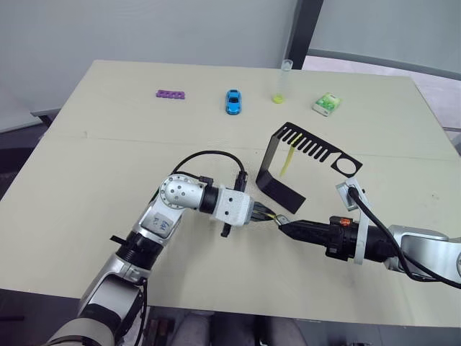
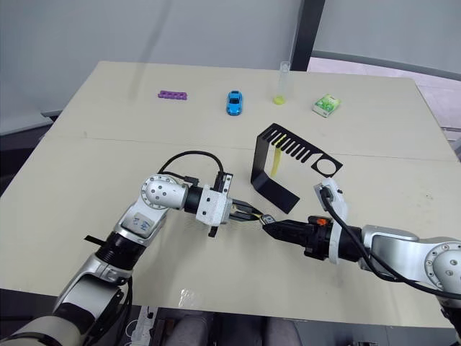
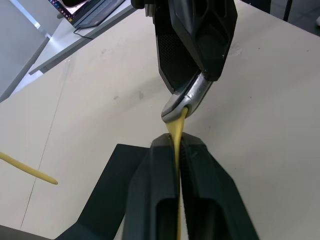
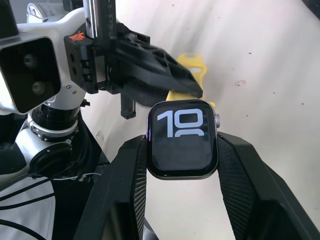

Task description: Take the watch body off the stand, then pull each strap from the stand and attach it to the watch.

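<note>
My right gripper is shut on the watch body, a black rounded-square case with a lit screen, held by its two sides. My left gripper is shut on one yellow strap, whose end touches the edge of the watch body. The two grippers meet just in front of the foot of the black stand, well above the table. A second yellow strap hangs from the stand's slotted top arm. The stand's ring holds nothing.
Along the far side of the table lie a purple block, a blue toy car, a clear tube with a yellow bottom and a green-white box. A black cable loops over my left wrist.
</note>
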`<state>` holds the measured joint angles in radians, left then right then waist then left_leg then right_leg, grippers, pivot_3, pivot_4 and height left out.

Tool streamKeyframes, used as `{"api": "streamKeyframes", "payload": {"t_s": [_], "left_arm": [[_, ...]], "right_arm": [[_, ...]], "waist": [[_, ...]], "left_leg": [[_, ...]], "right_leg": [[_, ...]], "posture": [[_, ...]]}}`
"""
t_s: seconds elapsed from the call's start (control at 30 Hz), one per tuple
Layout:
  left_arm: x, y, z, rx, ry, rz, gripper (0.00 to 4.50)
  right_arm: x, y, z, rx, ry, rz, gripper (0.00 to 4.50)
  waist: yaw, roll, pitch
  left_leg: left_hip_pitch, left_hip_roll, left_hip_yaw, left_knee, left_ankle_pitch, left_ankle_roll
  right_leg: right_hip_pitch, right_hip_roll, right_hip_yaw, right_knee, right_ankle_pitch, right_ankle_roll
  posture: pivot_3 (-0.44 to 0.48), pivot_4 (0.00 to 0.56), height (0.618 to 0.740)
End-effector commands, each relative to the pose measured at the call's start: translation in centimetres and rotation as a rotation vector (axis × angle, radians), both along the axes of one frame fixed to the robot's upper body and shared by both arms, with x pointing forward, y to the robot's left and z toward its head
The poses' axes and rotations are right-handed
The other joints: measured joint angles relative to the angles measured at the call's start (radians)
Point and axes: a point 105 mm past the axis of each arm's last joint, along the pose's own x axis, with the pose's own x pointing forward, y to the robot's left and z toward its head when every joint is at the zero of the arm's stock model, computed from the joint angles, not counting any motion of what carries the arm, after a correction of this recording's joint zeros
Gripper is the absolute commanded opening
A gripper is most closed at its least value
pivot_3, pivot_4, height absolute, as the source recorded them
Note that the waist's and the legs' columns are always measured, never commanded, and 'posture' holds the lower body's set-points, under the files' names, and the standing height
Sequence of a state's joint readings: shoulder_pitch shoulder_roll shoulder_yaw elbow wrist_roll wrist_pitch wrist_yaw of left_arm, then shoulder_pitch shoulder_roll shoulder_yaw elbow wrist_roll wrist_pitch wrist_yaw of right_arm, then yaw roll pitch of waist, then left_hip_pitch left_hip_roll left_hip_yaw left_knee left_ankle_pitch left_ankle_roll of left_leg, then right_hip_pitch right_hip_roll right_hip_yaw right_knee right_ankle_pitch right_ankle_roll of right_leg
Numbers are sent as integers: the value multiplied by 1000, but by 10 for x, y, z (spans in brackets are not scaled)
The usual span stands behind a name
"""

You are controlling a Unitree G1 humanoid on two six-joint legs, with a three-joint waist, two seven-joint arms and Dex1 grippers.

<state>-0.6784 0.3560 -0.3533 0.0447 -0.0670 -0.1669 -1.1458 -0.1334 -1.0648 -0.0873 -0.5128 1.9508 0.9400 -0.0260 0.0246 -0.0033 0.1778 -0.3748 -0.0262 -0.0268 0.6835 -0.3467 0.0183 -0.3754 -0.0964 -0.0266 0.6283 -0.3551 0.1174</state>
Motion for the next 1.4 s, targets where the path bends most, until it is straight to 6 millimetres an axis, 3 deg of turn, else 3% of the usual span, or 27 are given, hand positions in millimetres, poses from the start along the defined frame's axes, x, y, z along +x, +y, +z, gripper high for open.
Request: {"api": "streamKeyframes", "payload": {"t_s": [0.03, 0.13, 0.2, 0.4, 0.5, 0.63, 1.27, 1.4], "left_arm": [[-10, 15, 16, -16, 28, -23, 2365], [-14, 37, 21, 10, 141, -14, 3830], [-18, 53, 23, 38, 235, -17, 4443], [-25, 77, 36, 34, 498, -41, 4443], [-27, 79, 37, 48, 515, -47, 4443], [-30, 82, 32, 86, 486, -50, 4443], [-20, 84, 32, 38, 370, 43, 4443], [-20, 93, 22, 88, 361, 65, 4443]], "right_arm": [[-9, 1, 18, -83, -101, 16, 1510], [-19, 2, 20, -157, -138, 43, 1510], [-27, 3, 19, -239, -199, 83, 1510], [-32, 4, 12, -479, -523, 175, 1510], [-30, 4, 15, -503, -667, 185, 1510], [-31, -2, 5, -619, -842, 275, 1510], [-23, -8, -1, -581, -980, 403, 1510], [-19, -2, -10, -569, -977, 441, 1510]], "waist": [[-2, 0, 0], [-4, 0, 0], [-3, 0, 0], [2, 0, 0], [1, 0, 0], [-1, 0, 0], [-3, 0, 0], [-7, 0, 0]], "left_leg": [[0, 0, 0, 0, 0, 0], [0, 2, 0, 0, 0, 0], [0, 2, 0, 0, 0, 0], [-1, 1, -3, 0, 0, 0], [-2, 0, -4, 0, 0, 0], [-1, -1, -3, -1, 0, 0], [0, -1, -2, 0, 0, 0], [0, -1, -2, 0, 0, 0]], "right_leg": [[0, 0, 0, 0, 0, 0], [0, 1, 0, 0, 0, 0], [0, 1, 0, -1, 0, -1], [1, 1, -2, -2, 0, -1], [1, 1, -2, -1, 1, 0], [1, 2, -2, 0, 1, 0], [1, 1, 0, 1, 1, 0], [1, 2, 0, 1, 1, 0]], "posture": [[0, 150, 740], [0, 150, 740], [0, 150, 740], [0, 150, 740], [0, 150, 740], [0, 150, 740], [0, 150, 740], [0, 150, 740]]}}
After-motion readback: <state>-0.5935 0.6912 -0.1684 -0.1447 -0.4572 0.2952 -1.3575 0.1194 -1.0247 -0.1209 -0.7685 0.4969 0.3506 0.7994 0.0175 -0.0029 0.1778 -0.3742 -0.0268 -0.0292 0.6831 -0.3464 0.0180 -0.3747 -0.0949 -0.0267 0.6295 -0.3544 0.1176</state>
